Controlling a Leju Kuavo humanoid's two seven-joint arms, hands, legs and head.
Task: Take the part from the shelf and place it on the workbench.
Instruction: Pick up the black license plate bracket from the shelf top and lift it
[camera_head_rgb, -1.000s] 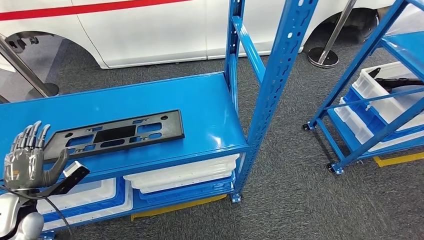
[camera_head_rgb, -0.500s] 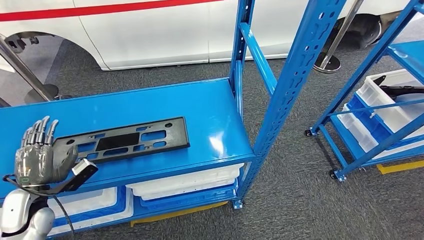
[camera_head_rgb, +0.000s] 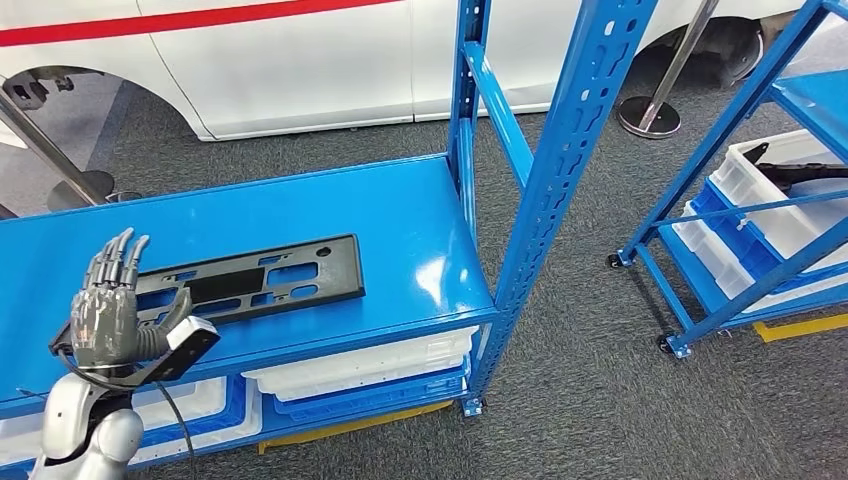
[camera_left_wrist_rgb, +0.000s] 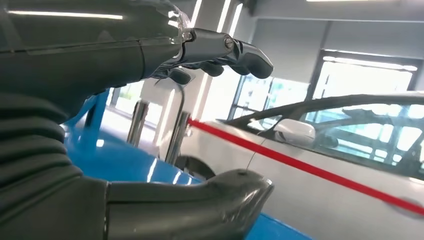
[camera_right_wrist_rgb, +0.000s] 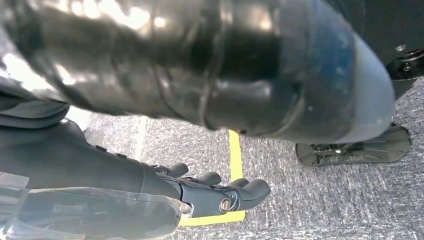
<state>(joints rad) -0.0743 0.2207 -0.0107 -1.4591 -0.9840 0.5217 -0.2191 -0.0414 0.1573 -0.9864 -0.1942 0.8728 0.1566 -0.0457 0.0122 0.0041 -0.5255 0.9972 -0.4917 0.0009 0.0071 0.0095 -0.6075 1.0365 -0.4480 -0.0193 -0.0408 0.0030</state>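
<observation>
Left hand (camera_head_rgb: 112, 318) spread empty beside the part (camera_head_rgb: 232, 284), perhaps touching

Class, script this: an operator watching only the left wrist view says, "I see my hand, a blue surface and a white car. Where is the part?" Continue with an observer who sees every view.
Observer: The black part lies flat on the blue shelf, with nothing gripping it.
Operator: And my left hand?
Observer: The left hand is raised by the part's left end, fingers spread, holding nothing.
Operator: The right hand?
Observer: The right hand hangs empty over grey carpet, beside yellow tape.
</observation>
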